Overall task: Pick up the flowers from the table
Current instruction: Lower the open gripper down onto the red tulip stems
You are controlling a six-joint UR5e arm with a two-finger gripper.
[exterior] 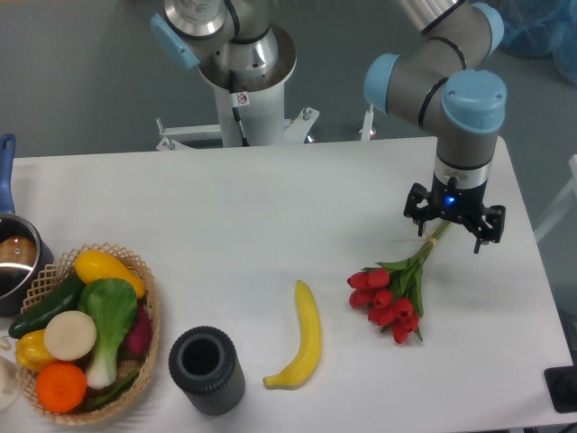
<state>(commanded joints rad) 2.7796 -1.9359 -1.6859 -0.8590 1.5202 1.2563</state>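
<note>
The flowers [389, 296] lie on the white table [270, 207] at the right. They are a bunch of red tulip buds with green leaves, and their pale green stems point up and right. My gripper [451, 236] hangs straight down over the far end of the stems, its dark fingers [479, 242] spread on either side of them. The jaws look open, and the stem tips run underneath the gripper body and are hidden there. The buds rest on the tabletop.
A yellow banana [302, 338] lies left of the flowers. A dark ribbed cup [206, 368] stands near the front edge. A wicker basket [149, 311] of vegetables and fruit sits at the front left, with a pot [13, 257] beside it. The robot base [243, 63] is at the back.
</note>
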